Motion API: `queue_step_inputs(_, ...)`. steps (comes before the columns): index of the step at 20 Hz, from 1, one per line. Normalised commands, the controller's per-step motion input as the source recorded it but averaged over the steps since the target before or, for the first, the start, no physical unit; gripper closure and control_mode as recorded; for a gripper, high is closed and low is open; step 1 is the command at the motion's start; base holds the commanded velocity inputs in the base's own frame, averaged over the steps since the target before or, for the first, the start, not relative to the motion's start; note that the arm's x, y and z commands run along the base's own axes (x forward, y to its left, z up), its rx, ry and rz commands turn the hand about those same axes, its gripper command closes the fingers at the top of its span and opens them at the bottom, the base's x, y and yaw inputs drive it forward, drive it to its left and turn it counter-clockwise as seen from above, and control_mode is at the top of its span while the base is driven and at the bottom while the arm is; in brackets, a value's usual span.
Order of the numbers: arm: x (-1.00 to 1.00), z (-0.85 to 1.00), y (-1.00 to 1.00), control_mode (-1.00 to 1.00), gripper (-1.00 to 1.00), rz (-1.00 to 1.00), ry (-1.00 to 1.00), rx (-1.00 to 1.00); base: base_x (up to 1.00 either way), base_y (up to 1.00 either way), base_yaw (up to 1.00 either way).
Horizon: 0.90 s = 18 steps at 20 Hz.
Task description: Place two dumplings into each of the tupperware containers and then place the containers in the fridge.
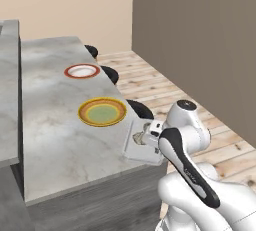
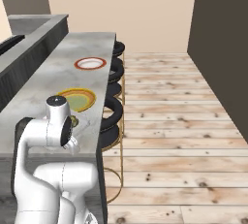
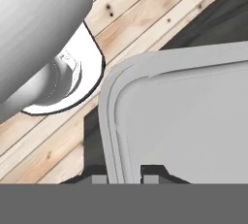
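Observation:
One pale grey tupperware container [image 1: 141, 151] sits tilted at the counter's near right edge, partly past it. My gripper [image 1: 143, 138] is shut on its rim. In the hand view the rim runs between the two fingertips [image 3: 99, 178], and the visible part of the container [image 3: 184, 121] is bare. A small mottled lump, seemingly a dumpling [image 2: 73, 120], shows by my wrist. I cannot tell whether it lies inside the container. The fridge is out of view.
A yellow-rimmed green plate [image 1: 102, 111] and a red-rimmed white plate [image 1: 82, 71] lie on the grey counter [image 1: 50, 125]. Black stools [image 2: 112, 106] line its right edge. Wooden floor [image 2: 174, 136] spreads to the right, up to a dark wall [image 1: 200, 40].

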Motion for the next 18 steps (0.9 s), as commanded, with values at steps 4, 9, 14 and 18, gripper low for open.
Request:
queue_step_inputs(4, 0.00, 0.00, -0.18, -1.00, 1.00, -0.01, 0.00, 0.00, 0.00, 0.00, 0.00)
queue_step_inputs(9, 0.00, 0.00, -0.06, 1.00, 1.00, 0.00, 0.00, 0.00, 0.00, -0.16, 0.05)
queue_step_inputs(14, 0.00, 0.00, 0.00, 1.00, 1.00, 0.00, 0.00, 0.00, -0.22, -0.15, 0.41)
queue_step_inputs(18, 0.00, 0.00, 0.00, 1.00, 1.00, 0.00, 0.00, 0.00, -0.27, -0.01, 0.63)
